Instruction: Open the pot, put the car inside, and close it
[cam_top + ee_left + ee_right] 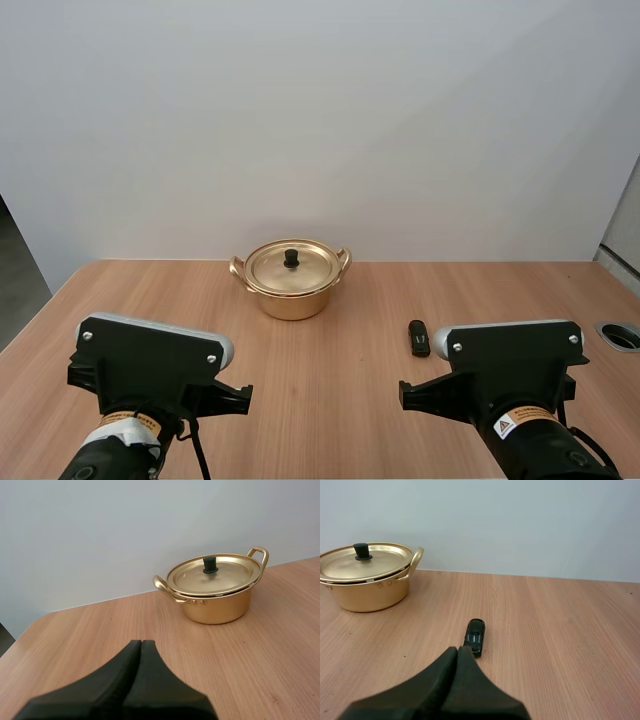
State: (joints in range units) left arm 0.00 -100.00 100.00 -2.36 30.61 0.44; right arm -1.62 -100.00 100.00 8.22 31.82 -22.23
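Left fingers (122, 680), right fingers (440, 682) together; pot (290, 300) lidded; car (474, 636) outside.

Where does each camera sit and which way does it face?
High view: behind and above the bases, looking forward-down over the table; left arm and right arm show.
Left wrist view: on the left arm, facing the pot; shut left pincer shows.
Right wrist view: on the right arm, facing the car, pot beyond; shut right pincer shows.
All three share the pot.

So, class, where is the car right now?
The car lies on the table, right of the pot in the high view, just ahead of the right gripper.
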